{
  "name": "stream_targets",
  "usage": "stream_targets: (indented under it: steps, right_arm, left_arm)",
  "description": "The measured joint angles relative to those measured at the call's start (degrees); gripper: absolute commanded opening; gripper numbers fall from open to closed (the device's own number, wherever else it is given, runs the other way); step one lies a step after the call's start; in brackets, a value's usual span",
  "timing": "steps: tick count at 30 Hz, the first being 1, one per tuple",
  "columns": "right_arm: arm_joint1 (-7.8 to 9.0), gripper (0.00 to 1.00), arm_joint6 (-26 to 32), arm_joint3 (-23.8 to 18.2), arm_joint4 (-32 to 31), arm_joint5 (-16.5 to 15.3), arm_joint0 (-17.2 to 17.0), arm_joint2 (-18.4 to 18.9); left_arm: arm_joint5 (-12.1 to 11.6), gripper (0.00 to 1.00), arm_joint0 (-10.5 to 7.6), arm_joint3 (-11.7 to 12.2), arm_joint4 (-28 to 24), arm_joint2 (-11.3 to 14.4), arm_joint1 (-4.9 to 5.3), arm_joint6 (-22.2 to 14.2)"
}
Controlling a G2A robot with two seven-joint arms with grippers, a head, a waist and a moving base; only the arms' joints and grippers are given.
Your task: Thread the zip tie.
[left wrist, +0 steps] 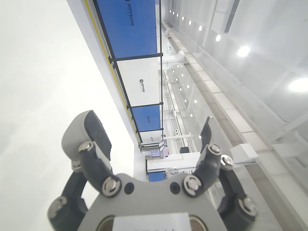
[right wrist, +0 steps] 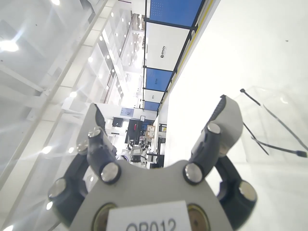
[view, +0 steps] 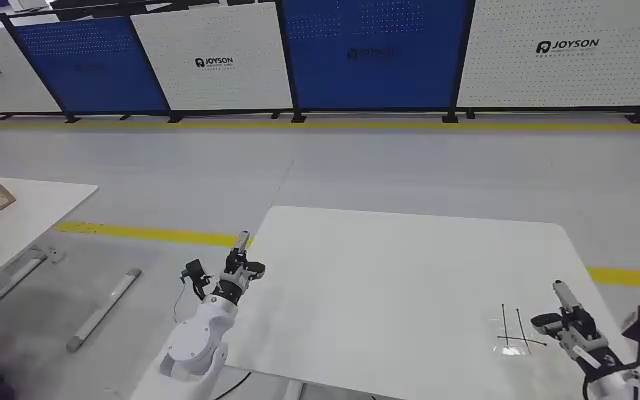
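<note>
Right claw (right wrist: 158,104) gapes empty near the ties (right wrist: 279,148) (left claw (left wrist: 150,117) likewise, well apart), seemingly placed to pick one.

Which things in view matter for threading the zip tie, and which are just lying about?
For the job:
- zip ties on what looks like a clear tray
- right hand, open, beside them
- left hand, open, at the table's opposite edge

Lying about:
- grey tube on the floor
- second table beyond it
</note>
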Motion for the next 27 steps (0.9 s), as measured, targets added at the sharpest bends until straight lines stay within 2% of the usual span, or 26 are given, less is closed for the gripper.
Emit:
stream_targets:
  steps: [4,6,13,17,21,27]
  right_arm:
    - [0.04,1.00,0.10,0.07,-0.10,0.05,0.08,0.10]
    - [0.40,1.00,2.19,0.70,-1.19,0.57,0.94,1.13]
    - [2.41,1.00,23.02,7.45,0.42,2.40,6.88,6.92]
    - [3.38,1.00,30.40,11.34,-2.71,2.39,9.21,7.65]
    - [3.82,1.00,32.89,15.22,-5.60,3.07,11.17,6.22]
    - [3.81,1.00,32.75,15.18,-5.54,3.11,11.17,6.22]
  left_arm:
    - [0.00,1.00,0.00,0.00,0.00,0.00,0.00,0.00]
    - [0.00,1.00,0.00,0.00,0.00,0.00,0.00,0.00]
    - [0.00,1.00,0.00,0.00,0.00,0.00,0.00,0.00]
    - [0.00,1.00,0.00,0.00,0.00,0.00,0.00,0.00]
    - [0.00,1.00,0.00,0.00,0.00,0.00,0.00,0.00]
    - [0.00,1.00,0.00,0.00,0.00,0.00,0.00,0.00]
